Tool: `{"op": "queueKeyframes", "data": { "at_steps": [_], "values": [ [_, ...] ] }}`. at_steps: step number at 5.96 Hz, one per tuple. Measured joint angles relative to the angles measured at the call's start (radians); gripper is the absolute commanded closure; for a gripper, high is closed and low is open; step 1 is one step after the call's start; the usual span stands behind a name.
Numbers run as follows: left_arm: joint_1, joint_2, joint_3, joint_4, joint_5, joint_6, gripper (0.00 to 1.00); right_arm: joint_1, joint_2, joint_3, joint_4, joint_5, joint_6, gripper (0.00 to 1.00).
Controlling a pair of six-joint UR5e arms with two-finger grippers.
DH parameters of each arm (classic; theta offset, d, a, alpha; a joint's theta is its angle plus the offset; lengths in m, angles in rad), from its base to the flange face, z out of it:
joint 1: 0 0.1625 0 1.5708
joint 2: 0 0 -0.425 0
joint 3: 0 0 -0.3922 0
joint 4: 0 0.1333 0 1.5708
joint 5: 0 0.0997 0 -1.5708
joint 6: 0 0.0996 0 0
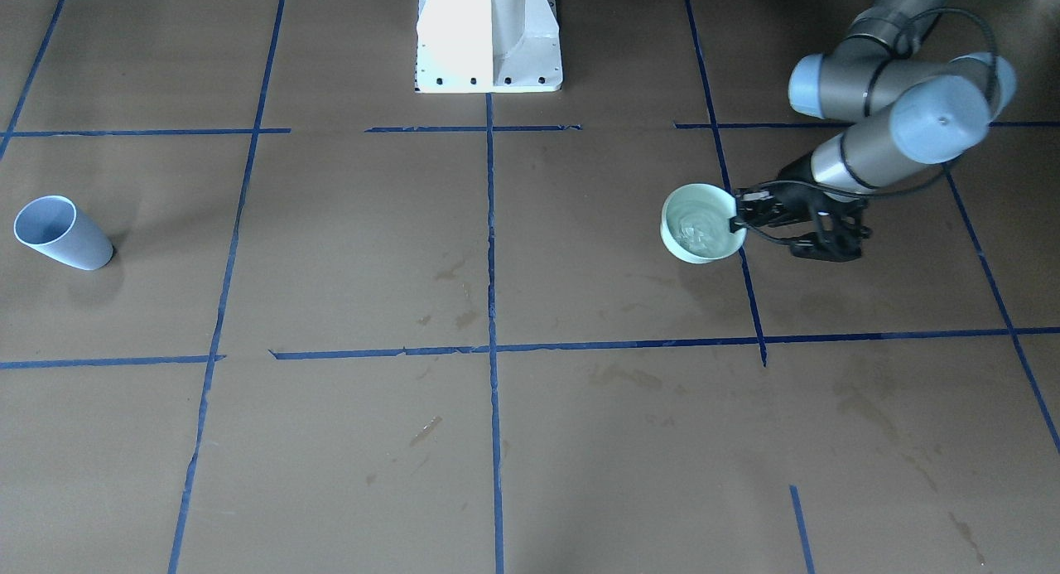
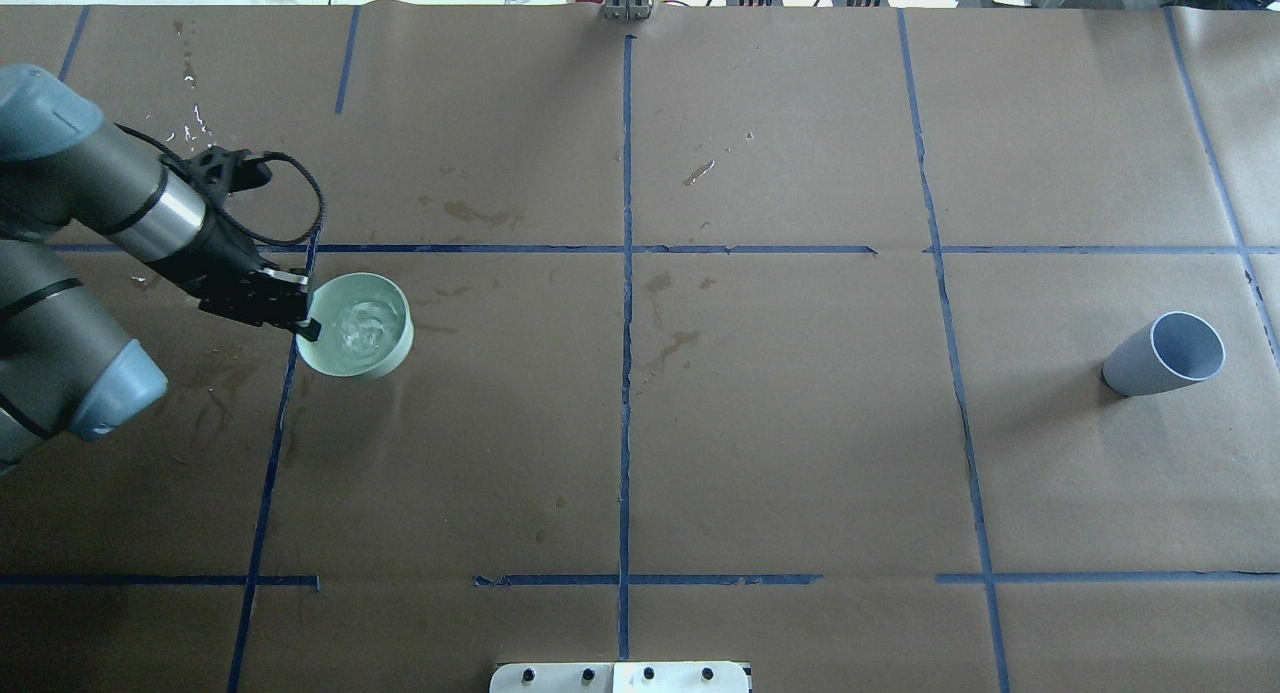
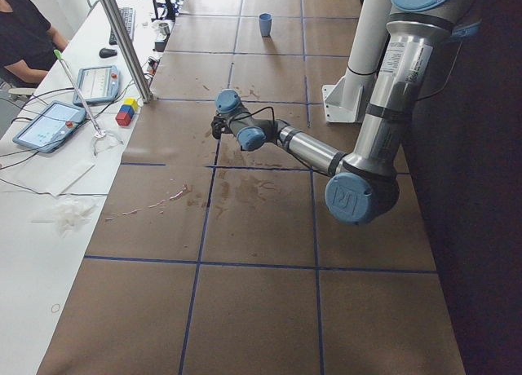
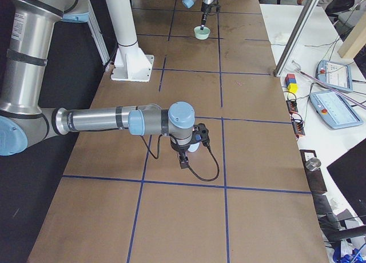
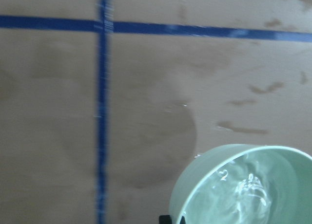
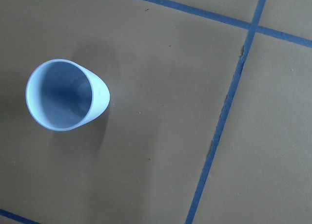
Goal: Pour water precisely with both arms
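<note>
A mint-green cup (image 2: 362,361) holds the water (image 2: 358,325), which ripples and glints; both also show in the left wrist view, cup (image 5: 195,185) and water (image 5: 243,190). My left gripper (image 2: 303,319) is shut on the green cup's rim, also seen from the front (image 1: 735,220). The cup's round shadow lies offset beside it, so it seems slightly lifted. An empty pale blue cup (image 2: 1150,365) stands far right, seen from above in the right wrist view (image 6: 66,95). My right gripper (image 4: 184,159) hovers over it; the gripper is open.
The white pedestal base (image 1: 489,36) stands at the robot's edge. Brown paper with blue tape lines (image 2: 626,273) and dried water stains (image 2: 680,348) covers the table. Tablets and cables lie on a side bench (image 4: 334,103) past the far edge.
</note>
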Motion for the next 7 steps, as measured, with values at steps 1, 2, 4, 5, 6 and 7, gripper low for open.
{"op": "queueKeyframes", "data": {
  "at_steps": [1, 2, 4, 5, 6, 7],
  "values": [
    [0.057, -0.072, 0.009, 0.025, 0.029, -0.068, 1.00, 0.000, 0.000, 0.000, 0.000, 0.000, 0.000, 0.00],
    [0.103, -0.152, 0.013, 0.095, 0.077, -0.109, 1.00, 0.000, 0.000, 0.001, 0.001, 0.000, 0.000, 0.00],
    [0.188, -0.317, 0.086, 0.191, 0.179, -0.187, 1.00, 0.000, 0.001, 0.001, 0.002, 0.001, 0.000, 0.00],
    [0.212, -0.393, 0.161, 0.195, 0.217, -0.221, 1.00, 0.000, 0.001, 0.001, 0.002, 0.002, -0.001, 0.00],
    [0.229, -0.441, 0.216, 0.192, 0.253, -0.237, 1.00, 0.000, 0.002, 0.002, 0.002, 0.002, -0.002, 0.00],
    [0.243, -0.462, 0.248, 0.178, 0.285, -0.244, 1.00, 0.000, 0.002, 0.003, 0.002, 0.003, -0.002, 0.00]
  ]
}}
